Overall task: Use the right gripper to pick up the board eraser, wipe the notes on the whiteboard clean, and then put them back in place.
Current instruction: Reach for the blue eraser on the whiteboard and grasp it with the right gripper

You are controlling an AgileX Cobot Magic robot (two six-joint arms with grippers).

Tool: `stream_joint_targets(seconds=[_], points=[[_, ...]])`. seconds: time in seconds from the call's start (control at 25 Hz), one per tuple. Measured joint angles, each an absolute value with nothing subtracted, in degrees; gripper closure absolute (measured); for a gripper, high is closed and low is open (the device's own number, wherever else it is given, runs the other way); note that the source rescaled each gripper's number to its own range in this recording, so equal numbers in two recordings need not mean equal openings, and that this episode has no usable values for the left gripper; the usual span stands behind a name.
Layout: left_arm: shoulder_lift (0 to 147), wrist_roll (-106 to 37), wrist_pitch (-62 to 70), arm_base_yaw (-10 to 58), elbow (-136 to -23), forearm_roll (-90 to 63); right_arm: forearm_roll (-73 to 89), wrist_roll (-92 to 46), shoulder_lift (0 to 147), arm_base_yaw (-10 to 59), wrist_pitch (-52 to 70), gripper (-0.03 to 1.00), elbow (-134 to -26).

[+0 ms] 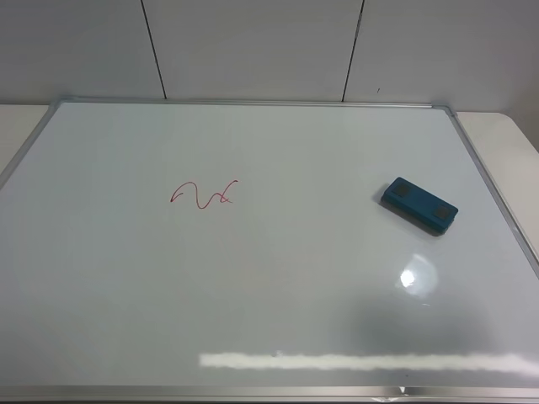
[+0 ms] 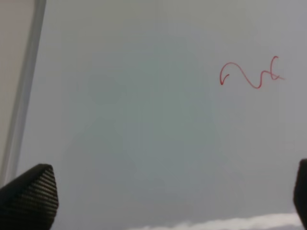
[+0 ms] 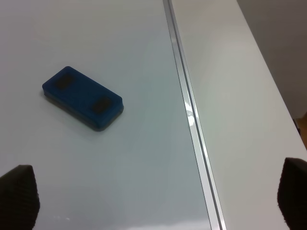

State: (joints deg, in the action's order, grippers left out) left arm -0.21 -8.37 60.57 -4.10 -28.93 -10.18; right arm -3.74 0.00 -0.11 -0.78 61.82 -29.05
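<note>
On the table [image 3: 240,96]: a whiteboard [image 1: 295,278] is lying flat and filling most of the high view, with a thin silver frame running round its edge.
Eraser [image 1: 419,204]: a small teal block is resting on the right part of the board, near the right frame but apart from it. It is lying at a slant with its two dark square pads facing up, and nothing is touching it.
Notes [image 1: 204,194]: a thin red squiggle is sitting left of the board's middle, well apart from the eraser and looking unwiped.
Right gripper [image 3: 156,196]: it is hovering over the board beside the right frame. Its jaws are standing wide apart and gripping nothing, and the eraser is lying ahead of them, well clear.
Left gripper [image 2: 165,201]: it is hovering over the left part of the board. Its jaws are also standing wide apart and gripping nothing, with the notes lying ahead of them.
Glare [image 1: 362,360]: a bright strip of light is reflecting along the board's near edge.
Wall [image 1: 253,46]: pale panels with dark seams are standing behind the board.
</note>
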Motion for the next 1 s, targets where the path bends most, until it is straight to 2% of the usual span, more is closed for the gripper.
stream_joint_targets(seconds=[0.72, 1.0], points=[[-0.21, -8.37, 60.57, -4.10, -28.93, -10.18, -3.74, 0.00, -0.11, -0.78, 61.82, -0.03, -29.05], [-0.21, -8.37, 60.57, -4.10, -28.93, -10.18, -3.27, 7.11, -0.11, -0.78, 61.47, -0.03, -29.05]])
